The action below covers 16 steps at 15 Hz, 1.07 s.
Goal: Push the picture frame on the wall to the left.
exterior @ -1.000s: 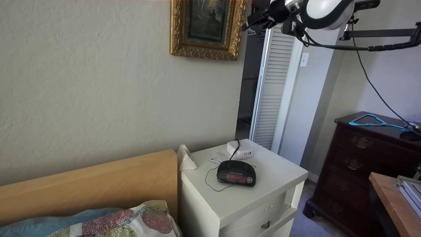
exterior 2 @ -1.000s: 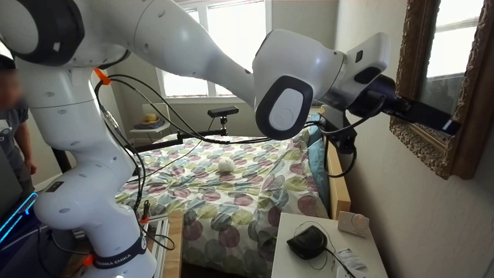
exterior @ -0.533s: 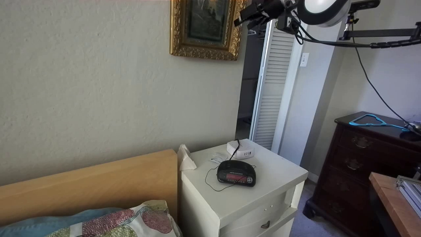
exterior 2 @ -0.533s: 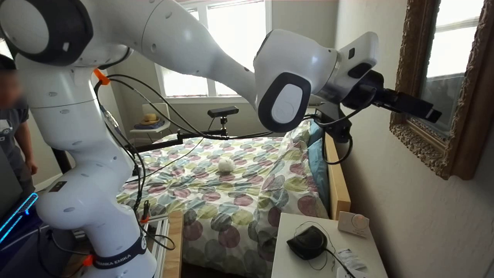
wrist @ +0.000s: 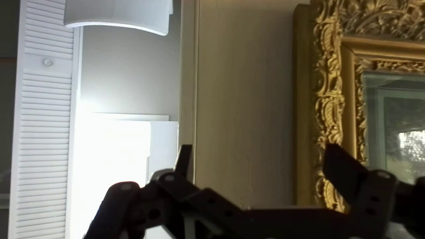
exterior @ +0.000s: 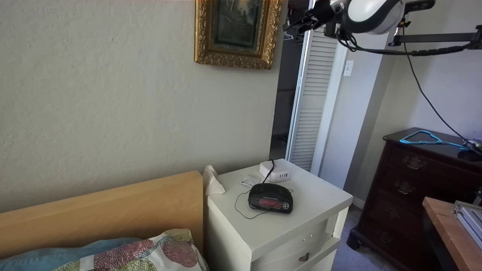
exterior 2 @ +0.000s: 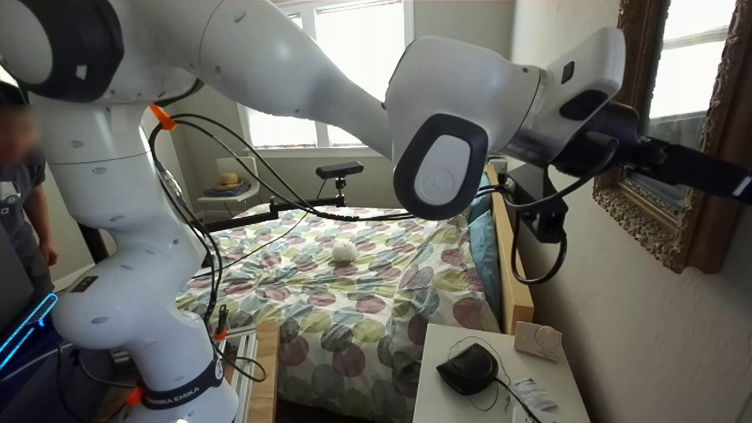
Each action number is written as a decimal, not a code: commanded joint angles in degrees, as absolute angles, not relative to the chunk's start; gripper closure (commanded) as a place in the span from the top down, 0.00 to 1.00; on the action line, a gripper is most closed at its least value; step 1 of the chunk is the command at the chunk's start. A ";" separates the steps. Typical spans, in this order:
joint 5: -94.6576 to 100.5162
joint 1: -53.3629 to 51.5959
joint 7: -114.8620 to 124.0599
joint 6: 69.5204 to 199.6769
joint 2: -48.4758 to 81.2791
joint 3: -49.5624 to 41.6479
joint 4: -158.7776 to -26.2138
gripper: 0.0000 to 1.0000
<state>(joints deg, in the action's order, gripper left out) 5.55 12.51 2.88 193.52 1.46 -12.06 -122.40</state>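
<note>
The frame is gold with a scrolled leaf pattern, its painting dark green. The wall is pale beige. The gripper is black, the arm white with black bands. In an exterior view the nightstand is white, as is the box by its far corner; the clock is black with a dull red window. Past the left edge, the headboard is honey-toned wood, the pillow blue. The quilt is white with maroon, olive and grey-blue dots. The hanger is bright blue.

Picture frame: ornate, gilded, hanging on pale beige, faintly textured wall.
</note>
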 commanded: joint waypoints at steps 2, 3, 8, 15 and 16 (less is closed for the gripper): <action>5.91 12.24 4.32 194.06 2.23 -11.17 -121.50 1.00; 5.97 12.23 4.47 193.98 2.35 -10.94 -121.46 1.00; 3.68 11.55 2.29 193.47 1.68 -9.96 -122.45 1.00; 5.79 12.17 5.53 192.66 3.80 -8.91 -120.75 1.00; 5.67 12.23 5.71 192.45 4.13 -8.72 -120.51 1.00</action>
